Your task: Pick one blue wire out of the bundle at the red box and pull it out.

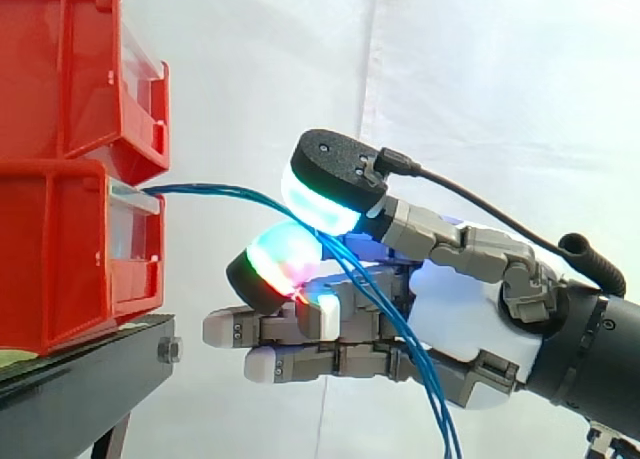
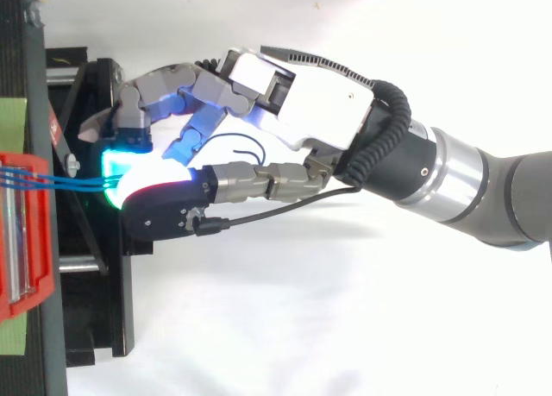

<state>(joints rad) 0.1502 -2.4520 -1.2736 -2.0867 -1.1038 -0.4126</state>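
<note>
Your hand (image 1: 455, 309) pinches the blue wires (image 1: 215, 191) between two glowing pads (image 1: 318, 204). From the pinch they run nearly level leftward into the lower red bin (image 1: 60, 259), and behind it they droop down-right across the fingers.

You see: red bins (image 1: 70, 229) glossy moulded plastic | blue wires (image 1: 230, 191) smooth, shiny sheath | hand (image 1: 460, 309) smooth white plastic shell, grey matt links, fingertips (image 1: 335, 164) matt black on the back | stand (image 1: 80, 389) matt black metal | curtain (image 1: 500, 79) white creased cloth
</note>
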